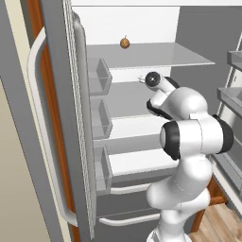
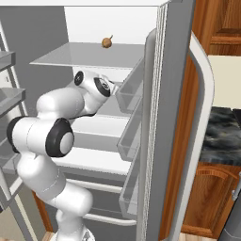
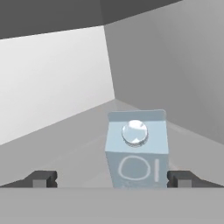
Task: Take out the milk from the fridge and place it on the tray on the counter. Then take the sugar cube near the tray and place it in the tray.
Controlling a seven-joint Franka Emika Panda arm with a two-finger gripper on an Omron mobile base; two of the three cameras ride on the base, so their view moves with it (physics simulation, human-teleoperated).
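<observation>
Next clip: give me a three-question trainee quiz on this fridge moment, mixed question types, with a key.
1. True or false: the gripper is shut on the milk.
2. The small brown round thing in the fridge sits on: A) the top shelf, B) a door bin, C) the floor.
3. In the hand view, between what does the milk stand?

Key:
1. False, it is open.
2. A.
3. Between the two fingertips, nearer the right one.

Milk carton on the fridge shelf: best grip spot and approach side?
Grip the milk across its flat side walls, below the peaked top with the round cap. Come in level from the open front of the fridge, as the hand view looks now. It stands upright, with bare shelf around it, and the open gripper already has one fingertip outside each side; a shift right to centre on the milk, then a straight advance and squeeze should seat it.
</observation>
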